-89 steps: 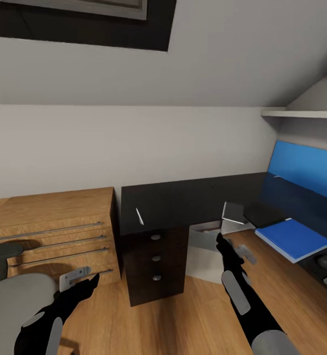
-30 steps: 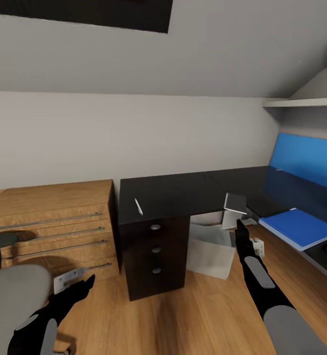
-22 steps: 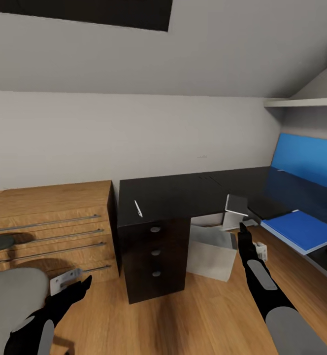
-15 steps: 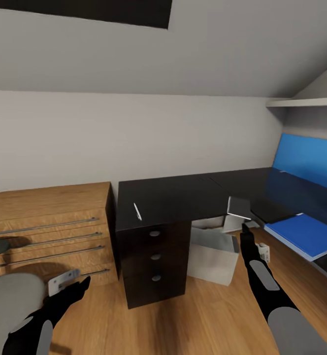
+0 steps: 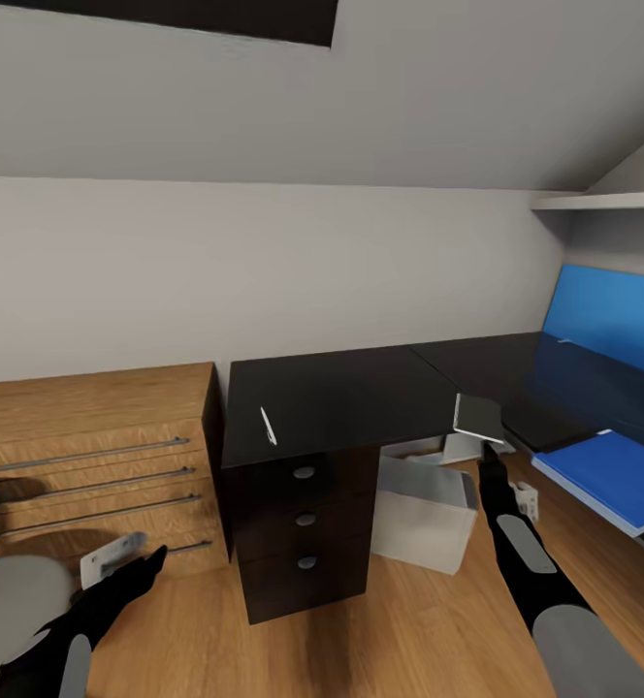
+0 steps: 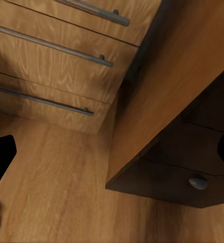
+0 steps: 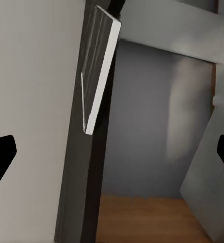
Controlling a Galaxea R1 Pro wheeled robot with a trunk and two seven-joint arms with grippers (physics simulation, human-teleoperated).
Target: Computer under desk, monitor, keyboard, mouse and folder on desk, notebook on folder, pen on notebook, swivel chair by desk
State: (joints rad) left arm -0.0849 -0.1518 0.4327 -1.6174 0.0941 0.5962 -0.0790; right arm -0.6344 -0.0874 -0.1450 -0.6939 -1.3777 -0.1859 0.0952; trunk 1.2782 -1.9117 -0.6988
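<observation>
One pen (image 5: 268,426) on the desk (image 5: 361,388), left of the right claw (image 5: 487,448).
Long axis runs front-to-back; right claw wide, empty, nearer.

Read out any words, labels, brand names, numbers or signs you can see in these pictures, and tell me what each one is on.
None: no view carries any readable text.
The desk, its round-knobbed drawers, the wooden dresser and the blue folder are all plain.
The grey computer under the desk shows no legible mark.
The small white object on the floor is too small to make out.
</observation>
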